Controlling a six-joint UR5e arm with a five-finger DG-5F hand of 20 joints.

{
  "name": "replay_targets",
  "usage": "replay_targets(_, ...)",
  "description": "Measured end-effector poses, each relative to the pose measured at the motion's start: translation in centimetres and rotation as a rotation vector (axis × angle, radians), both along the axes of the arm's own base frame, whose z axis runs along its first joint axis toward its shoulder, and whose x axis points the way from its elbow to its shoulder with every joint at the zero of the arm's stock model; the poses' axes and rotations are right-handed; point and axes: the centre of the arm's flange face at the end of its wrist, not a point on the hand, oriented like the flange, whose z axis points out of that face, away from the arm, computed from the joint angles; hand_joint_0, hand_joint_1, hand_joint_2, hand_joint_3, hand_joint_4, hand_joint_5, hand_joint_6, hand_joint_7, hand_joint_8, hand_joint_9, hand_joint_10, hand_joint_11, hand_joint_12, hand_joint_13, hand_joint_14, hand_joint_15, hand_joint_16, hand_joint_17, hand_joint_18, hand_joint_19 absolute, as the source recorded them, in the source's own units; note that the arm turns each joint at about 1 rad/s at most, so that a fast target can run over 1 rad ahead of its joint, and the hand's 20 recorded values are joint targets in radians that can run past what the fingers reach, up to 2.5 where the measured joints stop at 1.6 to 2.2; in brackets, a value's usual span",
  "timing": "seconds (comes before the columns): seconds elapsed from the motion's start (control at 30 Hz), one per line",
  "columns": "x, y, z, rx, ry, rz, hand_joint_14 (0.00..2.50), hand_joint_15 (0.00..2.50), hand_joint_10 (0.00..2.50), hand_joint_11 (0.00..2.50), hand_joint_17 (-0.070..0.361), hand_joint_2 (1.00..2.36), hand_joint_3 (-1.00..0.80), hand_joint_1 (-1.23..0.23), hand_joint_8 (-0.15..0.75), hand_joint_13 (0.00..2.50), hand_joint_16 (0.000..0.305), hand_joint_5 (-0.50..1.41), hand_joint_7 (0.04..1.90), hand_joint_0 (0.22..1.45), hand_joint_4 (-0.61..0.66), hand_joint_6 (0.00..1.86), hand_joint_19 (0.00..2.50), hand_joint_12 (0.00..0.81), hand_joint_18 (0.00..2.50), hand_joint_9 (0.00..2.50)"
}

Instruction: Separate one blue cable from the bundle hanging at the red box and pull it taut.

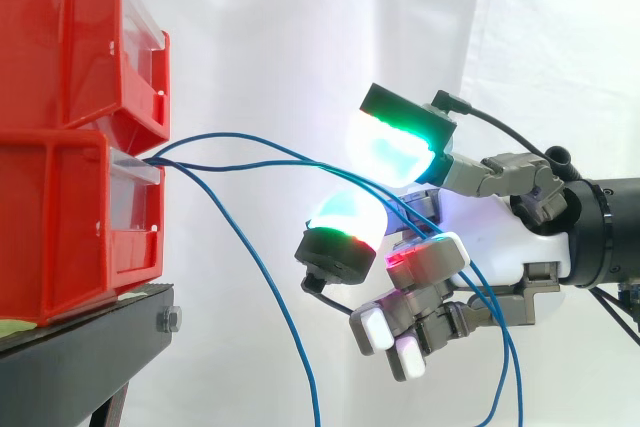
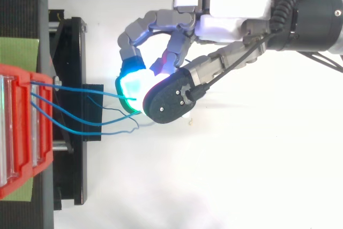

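white curtain behind red bins on black stand
hand reaches level from right, fingers curled loosely round blue cables.

Glossy red plastic bins

There are two red bins, one stacked on the other: an upper bin and a lower bin. Three blue cables run out from where the two bins meet. One black stand carries the bins. There is one hand, and one white curtain hangs behind.
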Motion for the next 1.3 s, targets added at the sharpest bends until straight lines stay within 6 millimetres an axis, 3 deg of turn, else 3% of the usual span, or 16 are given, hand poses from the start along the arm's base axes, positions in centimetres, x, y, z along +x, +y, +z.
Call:
replay_targets(0.17,0.01,0.06,0.01,0.000,0.000,0.000,0.02,0.59,0.03,1.04,0.115,1.00,-0.50,-0.82,0.379,0.91,0.051,-0.16,1.22,0.60,0.19,0.77,0.62,0.393,0.86,1.25)
replay_targets(0.27,-0.02,0.02,-0.05,0.000,0.001,-0.001,0.02,0.58,0.03,1.08,0.114,1.01,-0.40,-0.89,0.375,0.91,0.051,-0.16,1.31,0.66,0.13,0.78,0.61,0.395,0.87,1.22)
replay_targets(0.33,-0.07,0.05,-0.15,0.000,0.003,0.000,0.02,0.57,0.03,1.08,0.114,1.01,-0.37,-0.91,0.372,0.90,0.051,-0.19,1.26,0.69,0.10,0.83,0.59,0.393,0.88,1.19)
replay_targets(0.53,-0.12,0.15,-0.31,0.000,0.006,-0.002,0.02,0.55,0.03,1.08,0.114,1.00,-0.50,-0.95,0.367,0.89,0.051,-0.19,1.20,0.79,0.14,0.86,0.56,0.387,0.89,1.16)
replay_targets(0.87,-0.15,0.16,-0.36,-0.001,0.008,-0.003,0.02,0.57,0.03,1.11,0.113,1.00,-0.50,-0.96,0.375,0.91,0.050,-0.17,1.26,0.71,0.16,0.88,0.55,0.388,0.90,1.19)
replay_targets(1.03,-0.15,0.16,-0.35,-0.002,0.008,-0.003,0.02,0.57,0.02,1.09,0.121,1.00,-0.50,-0.82,0.390,0.92,0.054,-0.15,1.21,0.53,0.18,0.87,0.57,0.403,0.90,1.21)
replay_targets(1.3,-0.14,0.17,-0.34,-0.002,0.007,-0.003,0.02,0.58,0.03,1.07,0.117,1.00,-0.50,-0.73,0.381,0.91,0.052,-0.15,1.22,0.58,0.18,0.85,0.59,0.398,0.88,1.22)
